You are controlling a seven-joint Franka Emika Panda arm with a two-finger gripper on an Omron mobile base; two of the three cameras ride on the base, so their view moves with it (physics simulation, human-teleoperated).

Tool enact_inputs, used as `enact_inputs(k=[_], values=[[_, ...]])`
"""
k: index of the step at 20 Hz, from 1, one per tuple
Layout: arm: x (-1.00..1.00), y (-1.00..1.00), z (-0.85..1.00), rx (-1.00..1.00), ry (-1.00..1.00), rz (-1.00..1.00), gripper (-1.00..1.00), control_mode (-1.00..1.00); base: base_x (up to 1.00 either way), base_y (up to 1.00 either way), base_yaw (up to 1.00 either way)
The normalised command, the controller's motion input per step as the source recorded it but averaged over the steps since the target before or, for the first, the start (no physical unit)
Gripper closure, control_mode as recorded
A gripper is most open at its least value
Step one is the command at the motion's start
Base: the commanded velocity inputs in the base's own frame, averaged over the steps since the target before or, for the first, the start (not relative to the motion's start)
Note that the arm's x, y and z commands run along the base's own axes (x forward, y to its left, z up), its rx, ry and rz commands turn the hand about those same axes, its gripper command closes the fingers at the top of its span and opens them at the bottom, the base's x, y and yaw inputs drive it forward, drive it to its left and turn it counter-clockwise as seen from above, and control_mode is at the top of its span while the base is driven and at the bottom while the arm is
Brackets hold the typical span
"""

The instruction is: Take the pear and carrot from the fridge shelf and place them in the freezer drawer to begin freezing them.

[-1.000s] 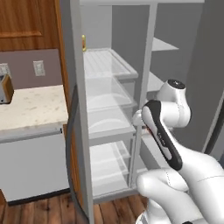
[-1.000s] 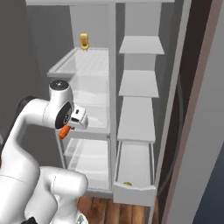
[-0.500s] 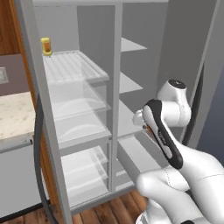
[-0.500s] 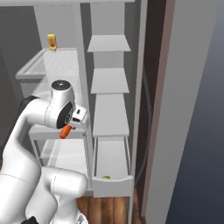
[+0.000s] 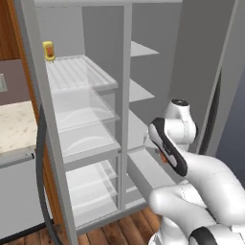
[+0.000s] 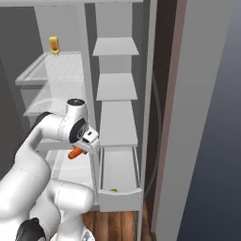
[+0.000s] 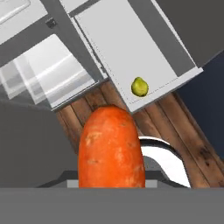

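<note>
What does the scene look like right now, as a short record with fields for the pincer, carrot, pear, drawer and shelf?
pincer: shut on the carrot, beside the open fridge
carrot: held in the pincer, above the wood floor, not yet over the drawer
pear: lying in the freezer drawer near its front wall
freezer drawer: pulled open, holds the pear
fridge shelf: ribbed, a yellow-orange bottle standing at its back
</note>
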Motion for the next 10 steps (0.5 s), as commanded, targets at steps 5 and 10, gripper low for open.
enact_inputs(k=[5, 10], values=[[0.54, -0.18, -0.66, 0.01, 0.23, -0.29, 1.0, -1.0, 0.0, 0.0, 0.0], [0.43, -0.34, -0.54, 0.0, 0.09, -0.24, 1.0, -1.0, 0.0, 0.0, 0.0]])
